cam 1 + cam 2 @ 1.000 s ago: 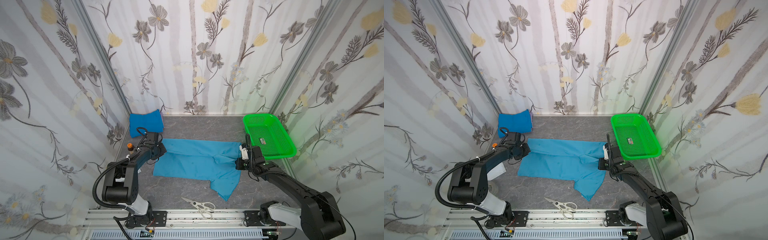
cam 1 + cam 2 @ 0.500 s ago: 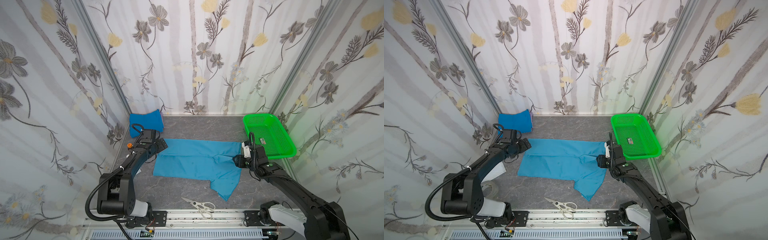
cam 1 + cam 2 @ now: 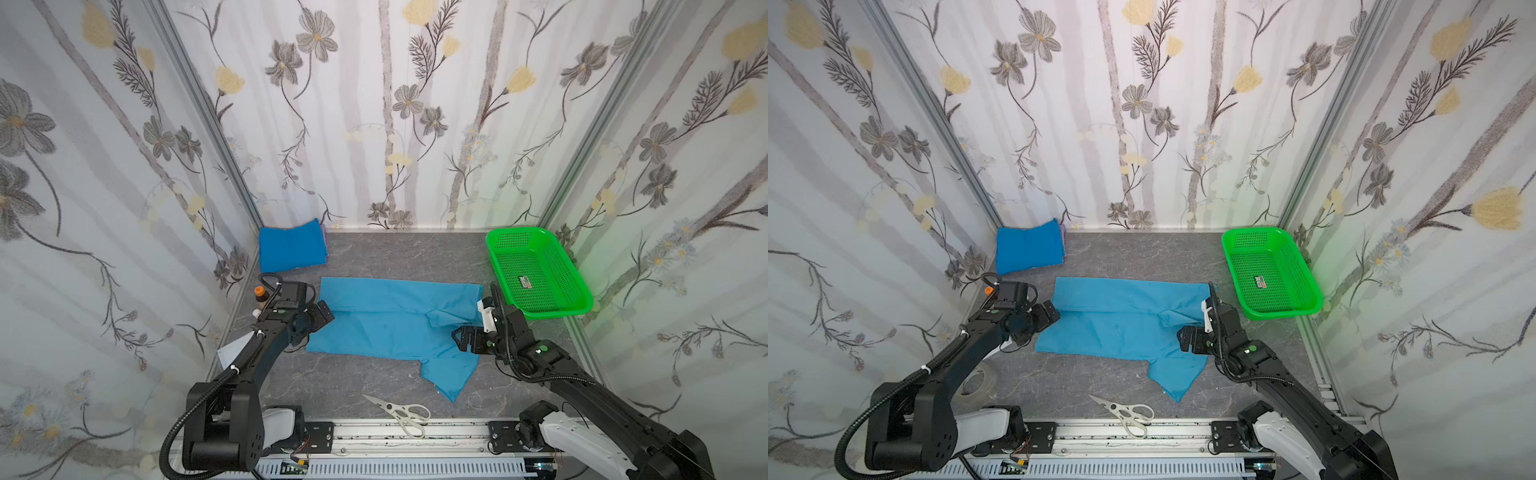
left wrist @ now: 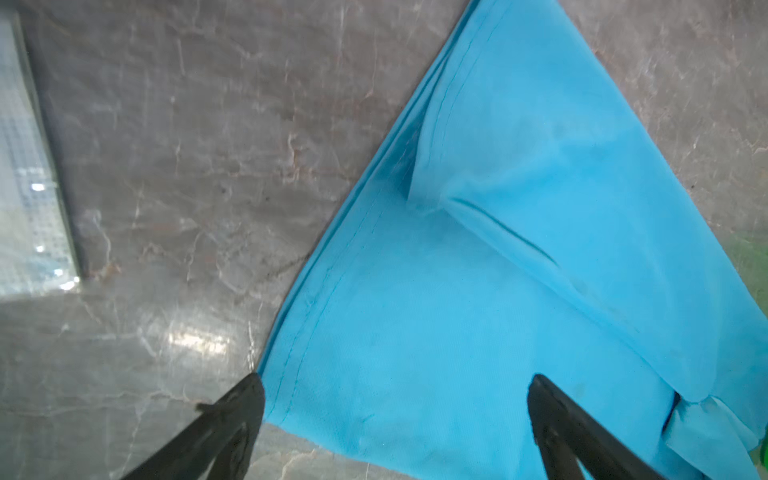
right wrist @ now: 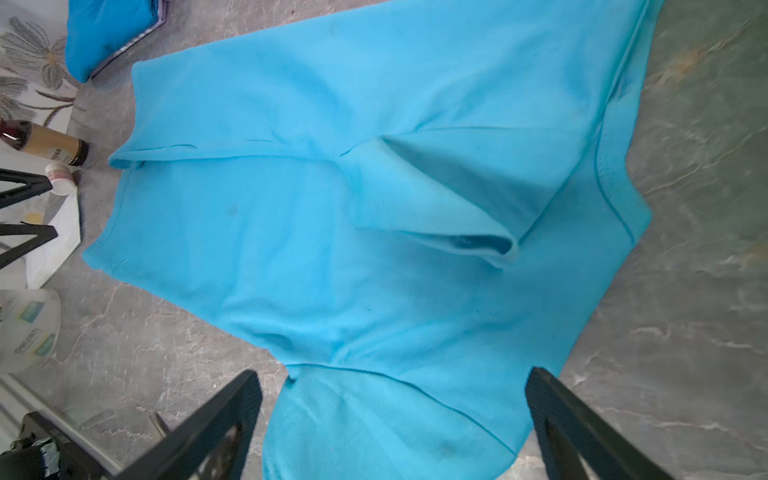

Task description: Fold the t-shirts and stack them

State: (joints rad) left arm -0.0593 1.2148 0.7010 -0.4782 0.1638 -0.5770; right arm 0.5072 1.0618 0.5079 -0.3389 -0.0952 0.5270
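Observation:
The light sky-blue t-shirt (image 3: 390, 328) (image 3: 1117, 324) lies spread on the grey table, its far part folded over and one sleeve pointing to the front. A darker blue t-shirt (image 3: 291, 249) (image 3: 1029, 249) lies folded in the back left corner. My left gripper (image 3: 322, 316) (image 4: 395, 382) hovers open over the light shirt's left edge (image 4: 478, 311), holding nothing. At the shirt's right side my right gripper (image 3: 465, 338) (image 5: 390, 378) stands open above the sleeve (image 5: 374, 424), with no cloth pinched.
A green perforated basket (image 3: 503, 249) stands at the back right. Scissors (image 3: 399, 411) lie near the front edge. By the left wall are a small brown bottle (image 3: 259, 293), a white paper (image 3: 232, 353) and a tape roll (image 3: 980, 382).
Both grippers were shut at the light shirt's left and right edges; they have opened, let the cloth go and drawn slightly toward the front. The shirt lies still.

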